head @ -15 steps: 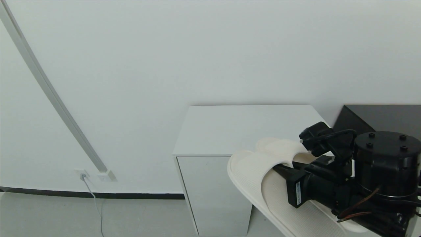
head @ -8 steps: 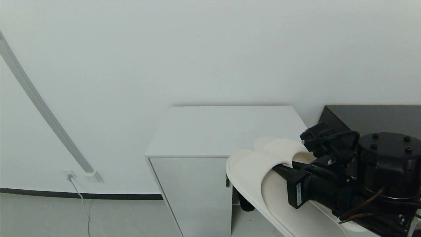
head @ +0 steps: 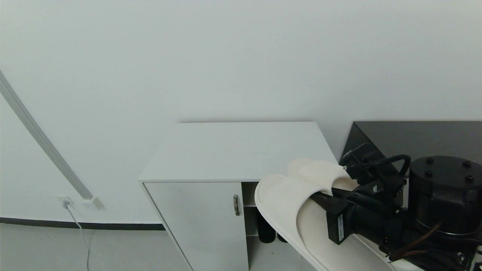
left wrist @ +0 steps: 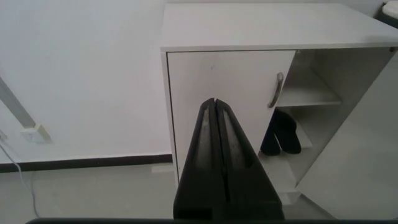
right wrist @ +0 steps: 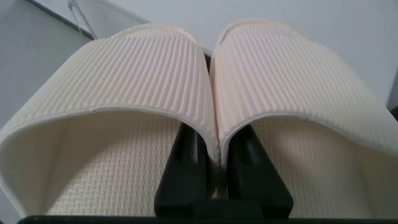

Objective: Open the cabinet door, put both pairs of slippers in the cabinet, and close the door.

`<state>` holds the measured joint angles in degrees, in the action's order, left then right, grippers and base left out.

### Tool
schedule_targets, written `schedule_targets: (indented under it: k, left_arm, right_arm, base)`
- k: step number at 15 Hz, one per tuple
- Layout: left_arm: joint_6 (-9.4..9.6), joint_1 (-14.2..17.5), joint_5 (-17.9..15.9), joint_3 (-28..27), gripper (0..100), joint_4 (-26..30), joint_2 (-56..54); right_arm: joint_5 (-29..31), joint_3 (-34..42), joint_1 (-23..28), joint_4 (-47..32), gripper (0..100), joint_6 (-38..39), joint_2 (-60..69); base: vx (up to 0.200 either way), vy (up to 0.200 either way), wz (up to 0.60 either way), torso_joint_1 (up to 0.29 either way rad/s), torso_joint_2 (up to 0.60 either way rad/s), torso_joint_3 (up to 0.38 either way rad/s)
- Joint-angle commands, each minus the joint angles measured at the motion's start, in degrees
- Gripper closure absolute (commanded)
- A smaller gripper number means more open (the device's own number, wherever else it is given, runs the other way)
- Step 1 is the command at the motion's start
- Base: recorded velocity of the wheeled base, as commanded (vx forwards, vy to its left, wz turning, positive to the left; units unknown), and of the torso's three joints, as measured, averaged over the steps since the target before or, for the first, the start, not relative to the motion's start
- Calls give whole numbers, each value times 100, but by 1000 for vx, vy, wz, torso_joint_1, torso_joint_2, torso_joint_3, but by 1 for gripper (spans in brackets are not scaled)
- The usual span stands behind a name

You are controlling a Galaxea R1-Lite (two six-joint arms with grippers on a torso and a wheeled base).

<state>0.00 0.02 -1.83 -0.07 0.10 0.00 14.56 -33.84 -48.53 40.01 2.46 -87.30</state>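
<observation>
Right fingers [right wrist: 189, 165] were pinched narrow on the adjoining inner strap edges of the pair of cream ribbed foam slippers [right wrist: 143, 81], one finger inside each slipper. The pair was held off the floor, toes beyond the fingertips. Left fingers [left wrist: 205, 146] were pressed together, holding nothing. Ahead of their tips stood the white cabinet [left wrist: 230, 81]. Its door with the metal handle [left wrist: 275, 91] was closed and the compartment beside it open, with a pair of dark slippers [left wrist: 281, 132] below its shelf.
</observation>
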Motion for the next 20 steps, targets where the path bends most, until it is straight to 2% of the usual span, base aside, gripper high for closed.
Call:
schedule_targets:
  k: [1,10,17,20]
  left_arm:
    - [0,6,-2,-1,100,-1,0]
    - [0,6,-2,-1,100,-1,0]
    - [0,6,-2,-1,100,-1,0]
    - [0,6,-2,-1,100,-1,0]
  right_arm:
    - [12,9,19,-2,100,9,-15]
    - [3,9,10,-11,100,-35,-24]
    - [-5,53,2,-2,100,-35,-33]
    - [-5,53,-7,-2,100,-35,-33]
  base:
    - [0,0,0,0,0,0]
    - [0,0,0,0,0,0]
    - [-200,0,0,0,2,2]
    - [0,0,0,0,0,0]
